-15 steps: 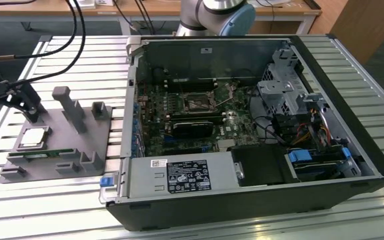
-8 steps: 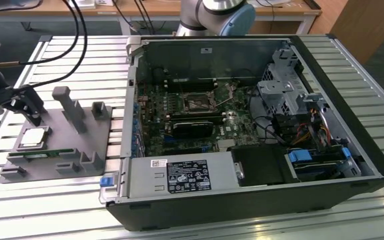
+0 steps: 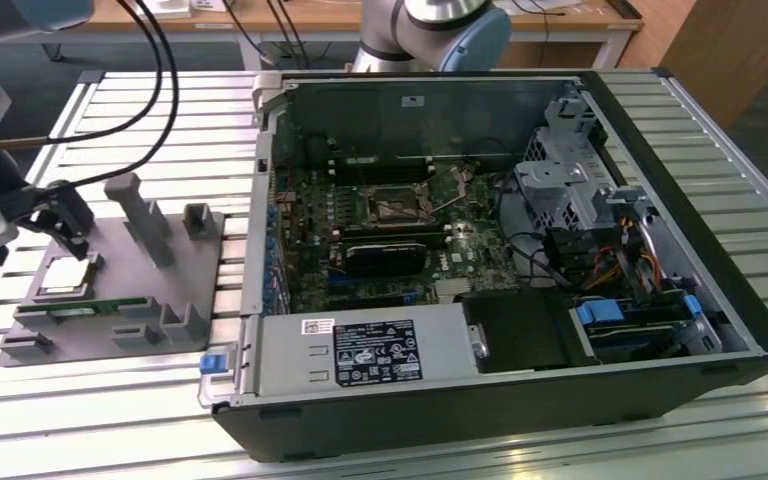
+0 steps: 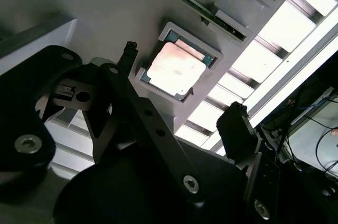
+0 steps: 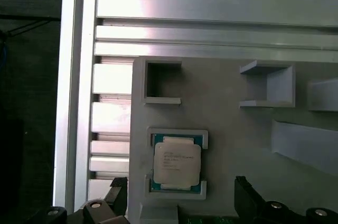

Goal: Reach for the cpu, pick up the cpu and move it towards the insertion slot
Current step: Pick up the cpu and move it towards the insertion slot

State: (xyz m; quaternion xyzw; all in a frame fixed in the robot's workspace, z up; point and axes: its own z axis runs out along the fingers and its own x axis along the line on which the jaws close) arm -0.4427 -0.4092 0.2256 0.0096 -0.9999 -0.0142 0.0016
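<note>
Tabletop (image 3: pixel 731 110) of aluminium slats carries everything. On it, filling the middle and the exterior view's right, lies an open black computer case (image 3: pixel 491 410), side panel off. The green motherboard (image 3: pixel 478 250) lies flat inside, and a silver power supply box (image 3: pixel 357 352) sits at the case's near edge. The arm's pale base (image 3: pixel 431 25) stands at the far side of the table.

At the exterior view's left, just beside the case, rests a grey fixture plate (image 3: pixel 211 270) with raised blocks and shallow pockets. The gripper (image 4: pixel 181 81) hangs over this plate. Its black fingers (image 4: pixel 232 123) are spread wide apart and hold nothing. In both wrist views one fingertip stands on each side of the chip's pocket, clear of the chip.

A thin green memory stick (image 3: pixel 77 308) lies along the plate's near part, just beside the chip's pocket.

The cpu (image 5: pixel 177 161) lies flat in its square pocket on the plate, silver top up, between the spread fingers.

The insertion slot (image 3: pixel 395 206), a dark square framed by a silvery bracket, sits on the motherboard's far half, well apart from the cpu and to its right in the exterior view.
</note>
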